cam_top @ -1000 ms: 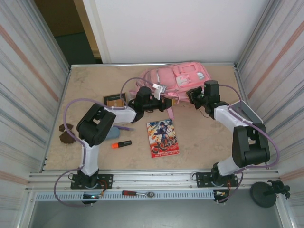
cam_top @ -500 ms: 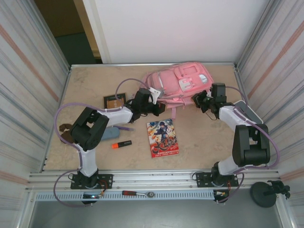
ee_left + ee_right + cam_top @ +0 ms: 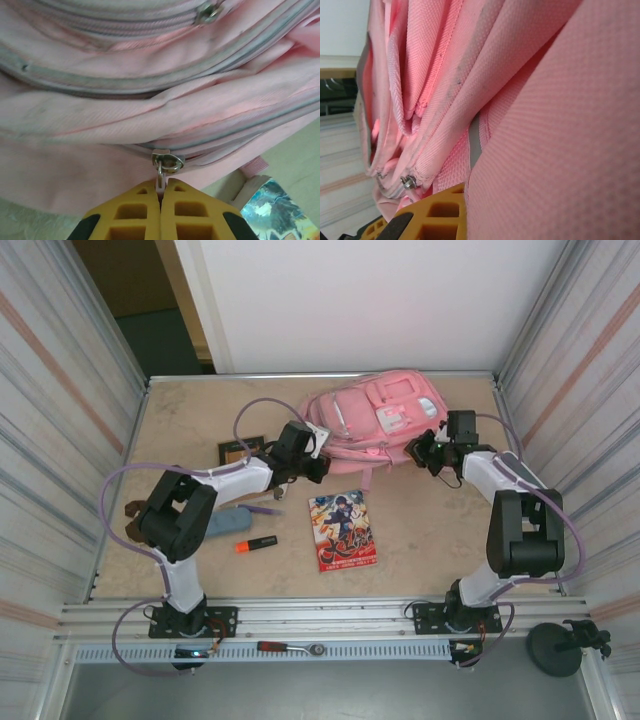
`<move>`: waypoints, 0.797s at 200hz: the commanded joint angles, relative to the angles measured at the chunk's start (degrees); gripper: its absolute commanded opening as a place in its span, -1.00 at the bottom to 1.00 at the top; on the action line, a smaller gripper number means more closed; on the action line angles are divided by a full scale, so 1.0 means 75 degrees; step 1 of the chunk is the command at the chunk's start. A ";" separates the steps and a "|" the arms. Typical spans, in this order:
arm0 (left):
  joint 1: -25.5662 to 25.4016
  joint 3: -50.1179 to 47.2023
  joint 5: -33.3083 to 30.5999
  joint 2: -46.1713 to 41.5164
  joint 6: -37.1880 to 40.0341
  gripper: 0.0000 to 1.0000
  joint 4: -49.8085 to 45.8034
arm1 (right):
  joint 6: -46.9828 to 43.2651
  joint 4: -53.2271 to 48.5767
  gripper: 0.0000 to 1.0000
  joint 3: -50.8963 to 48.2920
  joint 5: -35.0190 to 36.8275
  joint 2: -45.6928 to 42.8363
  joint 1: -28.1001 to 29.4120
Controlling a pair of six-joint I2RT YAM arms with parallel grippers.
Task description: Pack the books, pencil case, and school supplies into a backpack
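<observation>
Having slid left along the near edge of the backpack [image 3: 385,415], the left gripper [image 3: 160,192] pinches shut on its zipper pull [image 3: 160,176] while the right gripper [image 3: 427,451] clamps its right edge, a taut hold that should let a steady, in-line pull open it cleanly.

Left gripper [image 3: 160,186] pinches zipper pull [image 3: 160,174] — pink backpack [image 3: 125,115] (comic [image 3: 272,207] nearby).

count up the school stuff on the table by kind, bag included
backpack: 1
books: 2 (red comic, tan book)
pencil case: 1
marker: 1
purple pen: 1
total: 6
</observation>
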 commanded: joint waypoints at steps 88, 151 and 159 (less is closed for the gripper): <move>-0.1040 0.1953 0.0034 0.0852 0.0204 -1.00 -0.1407 | -0.1328 -0.0740 0.24 0.0111 -0.0018 -0.0354 -0.0542; -0.1136 0.1552 0.0087 0.0780 0.0160 -1.00 -0.1168 | 0.0641 0.0932 0.56 -0.1911 0.0808 -0.1345 0.0563; -0.1146 0.1504 0.0078 0.0752 0.0152 -1.00 -0.1150 | 0.0858 0.1108 0.56 -0.2006 0.1000 -0.1310 0.0728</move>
